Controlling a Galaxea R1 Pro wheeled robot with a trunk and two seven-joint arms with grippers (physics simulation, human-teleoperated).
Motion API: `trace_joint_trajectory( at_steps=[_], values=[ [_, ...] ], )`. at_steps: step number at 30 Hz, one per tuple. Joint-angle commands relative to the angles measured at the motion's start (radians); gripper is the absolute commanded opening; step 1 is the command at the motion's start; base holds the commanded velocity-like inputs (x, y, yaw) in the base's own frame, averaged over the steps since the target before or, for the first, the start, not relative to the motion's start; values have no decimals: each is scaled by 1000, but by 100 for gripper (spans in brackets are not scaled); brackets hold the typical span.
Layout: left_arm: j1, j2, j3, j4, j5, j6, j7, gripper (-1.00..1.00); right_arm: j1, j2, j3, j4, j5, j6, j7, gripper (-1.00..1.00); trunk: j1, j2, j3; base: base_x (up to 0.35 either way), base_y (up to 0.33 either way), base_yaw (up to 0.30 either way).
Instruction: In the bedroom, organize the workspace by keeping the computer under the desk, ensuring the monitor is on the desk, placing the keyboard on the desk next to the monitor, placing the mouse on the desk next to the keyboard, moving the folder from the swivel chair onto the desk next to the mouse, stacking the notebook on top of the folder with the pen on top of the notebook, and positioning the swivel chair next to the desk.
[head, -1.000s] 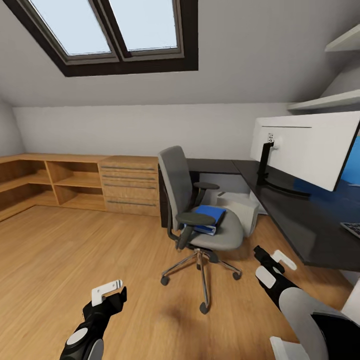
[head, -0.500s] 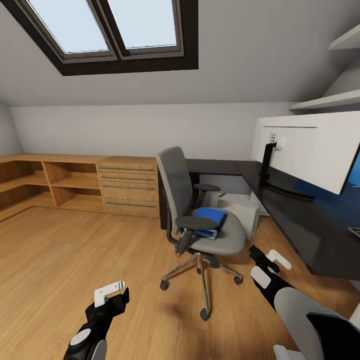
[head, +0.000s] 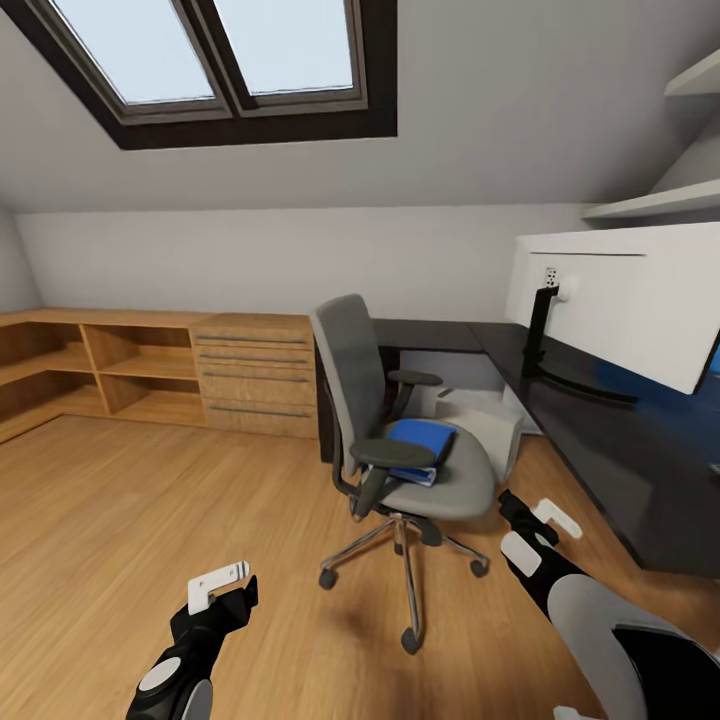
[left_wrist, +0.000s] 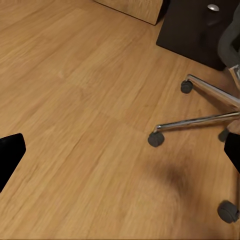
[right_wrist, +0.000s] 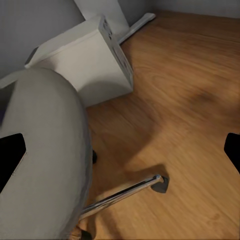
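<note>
Folder (head: 420, 440) retrieval is looming: it is lying on the chair (head: 400, 420) seat at frame centre, so both empty, spread grippers, left (head: 222, 590) and right (head: 535, 515), are needing to reach forward.

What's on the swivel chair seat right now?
The blue folder lies flat on the swivel chair seat, partly hidden behind the near armrest. Whether anything sits under the folder cannot be told; its underside is covered.

Swivel chair (left_wrist: 200, 117) chrome base on wood floor (left_wrist: 75, 100)
</note>
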Motion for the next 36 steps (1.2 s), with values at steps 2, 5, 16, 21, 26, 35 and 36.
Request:
trace_joint_trajectory(
  at_steps=[2, 5, 16, 21, 26, 35, 36],
  values=[
    [-1, 1, -1, -1, 10, 3, 8, 100, -1, 0, -6, 1, 0, -2, 1, 100, 0, 0, -1, 235, 0, 0],
    [-1, 1, -1, -1, 10, 3, 8, 100, -1, -1, -6, 1, 0, -2, 1, 100, 0, 0, -1, 279, 0, 0],
    [-1, 2, -1, 2, 11, 3, 8, 100, -1, -1, -6, 1, 0, -1, 0, 100, 0, 0, -1, 234, 0, 0],
    [-1, 2, -1, 7, 11, 3, 8, 100, -1, -1, -6, 1, 0, -1, -1, 100, 0, 0, -1, 275, 0, 0],
    [-1, 2, -1, 10, 11, 4, 8, 100, -1, -4, -8, 1, -1, 3, -2, 100, 0, 0, -1, 171, 0, 0],
    [-1, 2, -2, 12, 9, 3, 8, 100, -1, -18, -43, 3, -26, 21, -1, 100, 0, 0, -1, 83, 0, 0],
    [-1, 2, -2, 13, 9, 3, 8, 100, -1, -27, -48, 2, -54, 59, 2, 100, 0, 0, -1, 287, 0, 0]
  ],
)
